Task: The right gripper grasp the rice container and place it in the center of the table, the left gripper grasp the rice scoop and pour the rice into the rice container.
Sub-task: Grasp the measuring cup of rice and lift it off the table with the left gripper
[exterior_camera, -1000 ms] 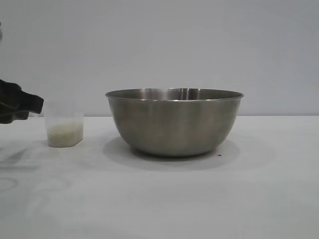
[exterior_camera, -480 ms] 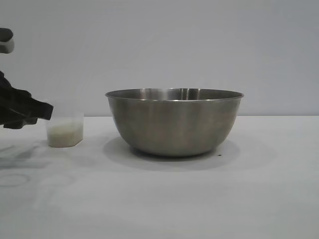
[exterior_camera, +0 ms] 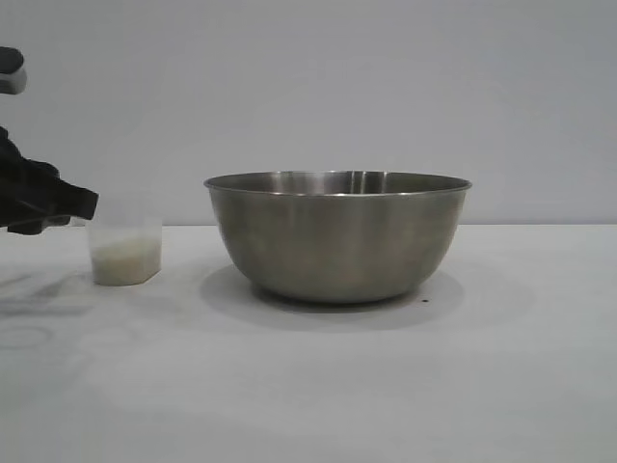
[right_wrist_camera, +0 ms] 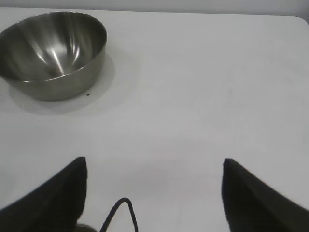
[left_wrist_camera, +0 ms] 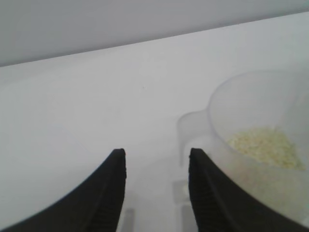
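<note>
With your left gripper (left_wrist_camera: pixel 153 166) partly open and empty, just beside the rice scoop (left_wrist_camera: pixel 258 145) that stands left of the steel bowl (exterior_camera: pixel 337 234), steer one finger through the loop handle (left_wrist_camera: pixel 190 133) before closing, so the cup stays upright.

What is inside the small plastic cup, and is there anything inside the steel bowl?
The rice scoop holds a small heap of white rice at its bottom. The rice container looks empty in the right wrist view; its near inner wall is hidden by the rim.
</note>
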